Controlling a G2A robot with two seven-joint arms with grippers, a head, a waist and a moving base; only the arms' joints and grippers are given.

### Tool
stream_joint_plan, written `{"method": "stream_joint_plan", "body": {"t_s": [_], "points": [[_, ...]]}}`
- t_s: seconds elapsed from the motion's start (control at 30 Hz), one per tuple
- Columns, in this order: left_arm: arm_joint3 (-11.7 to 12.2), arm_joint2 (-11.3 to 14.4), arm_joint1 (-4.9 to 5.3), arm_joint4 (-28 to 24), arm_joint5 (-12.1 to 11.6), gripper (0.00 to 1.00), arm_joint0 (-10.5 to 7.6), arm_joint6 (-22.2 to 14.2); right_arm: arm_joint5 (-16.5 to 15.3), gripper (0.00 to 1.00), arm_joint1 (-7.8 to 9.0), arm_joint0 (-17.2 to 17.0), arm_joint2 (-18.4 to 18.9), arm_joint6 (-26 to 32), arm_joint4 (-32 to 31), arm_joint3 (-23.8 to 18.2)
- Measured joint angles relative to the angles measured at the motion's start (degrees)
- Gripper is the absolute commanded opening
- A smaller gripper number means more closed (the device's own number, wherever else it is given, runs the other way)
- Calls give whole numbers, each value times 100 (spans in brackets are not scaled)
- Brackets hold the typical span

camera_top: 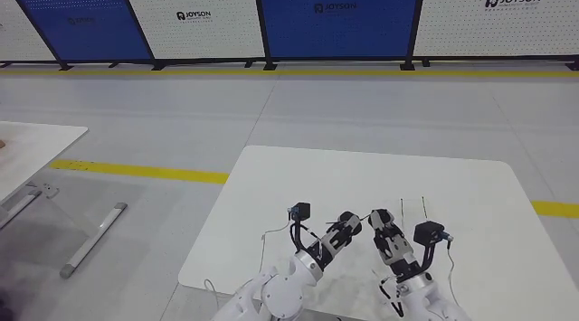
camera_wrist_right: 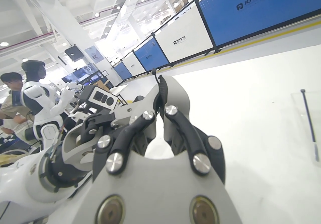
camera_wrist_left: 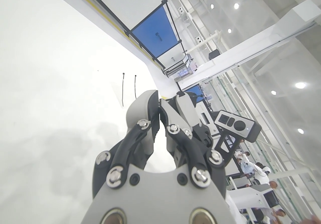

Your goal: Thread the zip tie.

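My right gripper [camera_wrist_right: 160, 84] is shut on a black zip tie [camera_wrist_right: 156, 76]; the tie's head sticks out just past the fingertips. In the top view this gripper [camera_top: 380, 220] is held above the near part of the white table [camera_top: 298, 185]. My left gripper [camera_wrist_left: 159, 107] is shut, its pads pressed together, and whether anything lies between them is hidden. It stands right beside the right gripper [camera_wrist_left: 183, 100], the two tips almost touching. From above, the left gripper [camera_top: 348, 223] is just left of the right one.
Two spare black zip ties [camera_top: 403, 205] [camera_top: 423, 205] lie straight and parallel on the table, slightly beyond and to the right of the grippers. They also show in the left wrist view [camera_wrist_left: 123, 89] [camera_wrist_left: 135, 85]. Another table [camera_top: 27, 149] stands far left.
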Motion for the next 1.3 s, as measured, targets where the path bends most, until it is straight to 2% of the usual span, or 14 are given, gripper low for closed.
{"method": "stream_joint_plan", "body": {"t_s": [0.33,0.5,0.53,0.57,0.6,0.63,0.7,0.87,1.0,1.07,1.17,1.3], "points": [[-33,22,-9,-2,-69,0,7,-26,18,0,8,9,-1,147,-20,8],[-37,16,-10,23,-11,0,13,-24,27,0,13,-6,20,119,-34,-19],[-38,17,-11,23,-4,14,13,-23,34,0,15,-12,26,115,-41,-27],[-40,18,-12,21,2,22,13,-22,40,0,16,-16,30,114,-45,-33],[-41,18,-14,19,8,26,13,-19,50,0,17,-21,35,114,-48,-38],[-42,18,-15,19,12,38,12,-16,62,0,18,-23,38,115,-53,-40],[-45,18,-17,24,21,43,12,-6,95,0,18,-24,40,115,-69,-45],[-18,-29,-18,-39,23,40,-1,9,248,0,9,4,33,77,-104,-4],[-13,-69,-17,-73,-1,33,2,2,327,0,-2,47,32,37,-70,55],[-24,-85,-14,-70,-4,27,12,3,341,0,-4,52,30,19,-75,60],[-35,-108,-11,-68,-6,11,20,-1,352,0,-7,56,25,3,-89,55],[-27,-124,-11,-80,-9,4,21,-11,367,0,-11,56,15,-15,-97,47]]}}
